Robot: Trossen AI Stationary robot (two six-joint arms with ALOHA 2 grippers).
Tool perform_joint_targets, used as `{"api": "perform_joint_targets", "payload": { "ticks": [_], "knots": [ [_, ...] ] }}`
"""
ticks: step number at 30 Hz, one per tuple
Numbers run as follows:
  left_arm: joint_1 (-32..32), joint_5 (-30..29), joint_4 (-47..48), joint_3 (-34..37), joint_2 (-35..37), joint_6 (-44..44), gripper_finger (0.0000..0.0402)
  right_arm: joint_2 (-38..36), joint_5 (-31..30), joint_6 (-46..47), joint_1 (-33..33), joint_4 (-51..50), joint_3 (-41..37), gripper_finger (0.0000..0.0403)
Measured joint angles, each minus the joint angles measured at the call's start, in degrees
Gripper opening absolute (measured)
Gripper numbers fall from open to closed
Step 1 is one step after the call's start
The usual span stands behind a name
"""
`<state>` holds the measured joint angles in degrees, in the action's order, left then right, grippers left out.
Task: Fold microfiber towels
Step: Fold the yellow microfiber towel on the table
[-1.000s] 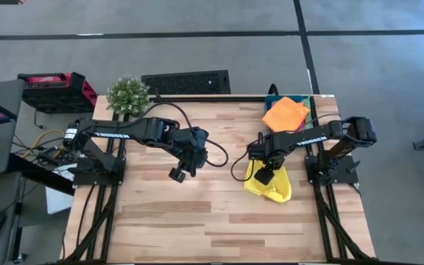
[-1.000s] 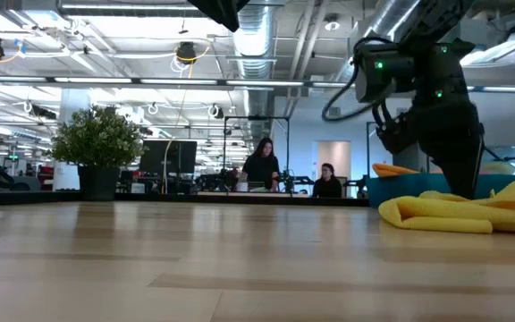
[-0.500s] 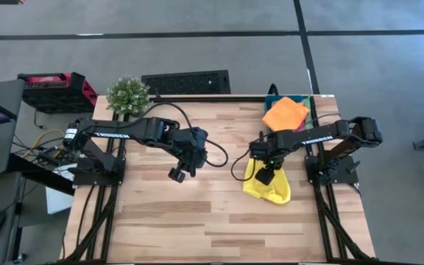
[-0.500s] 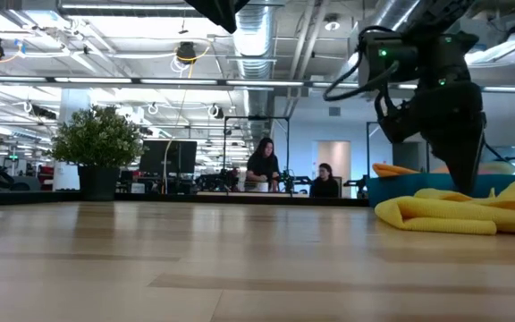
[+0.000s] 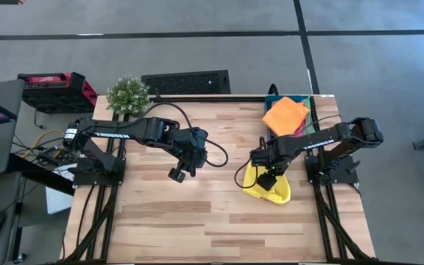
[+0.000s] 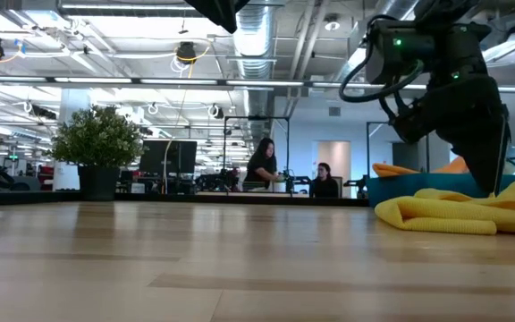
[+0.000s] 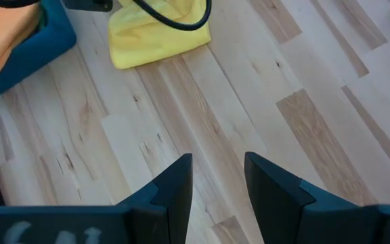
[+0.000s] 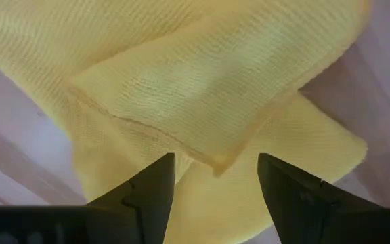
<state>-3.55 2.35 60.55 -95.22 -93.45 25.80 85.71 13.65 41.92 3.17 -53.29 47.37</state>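
The yellow towel lies crumpled and partly folded over on the table's right side; it also shows in the low view and the right wrist view. My right gripper is open and points down right over it, with its fingers on either side of a folded-over corner. The orange towel lies on top of the teal bin at the far right. My left gripper is open and empty above the bare table's middle. The pink and sage green towels do not show plainly. My right gripper comes at the yellow towel from above with its fingers open. One finger stands on each side of the folded-over corner of the top layer. In the low view a fingertip reaches the cloth's top, but I cannot tell whether it touches.
A potted plant stands at the table's far left edge. The teal bin stands just behind the yellow towel. Bare wood lies across the table's middle, left and near side. People sit far off in the room behind.
My right gripper has gone a little toward the table's near edge over the yellow towel, still open. The towel has stayed about where it was. My left arm has kept still.
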Motion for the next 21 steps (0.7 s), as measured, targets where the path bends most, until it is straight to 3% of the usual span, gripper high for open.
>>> {"api": "perform_joint_targets", "payload": {
  "ticks": [10,21],
  "knots": [
    [0.0,0.01,-0.02,0.0,0.0,-0.04,0.0128,-0.02,-0.72,2.06,1.3,0.99,0.0,0.0228],
    [0.0,0.02,-0.02,0.0,0.0,-0.07,0.0128,-0.02,-2.38,2.17,1.3,0.99,0.0,0.0135]
  ]
}}
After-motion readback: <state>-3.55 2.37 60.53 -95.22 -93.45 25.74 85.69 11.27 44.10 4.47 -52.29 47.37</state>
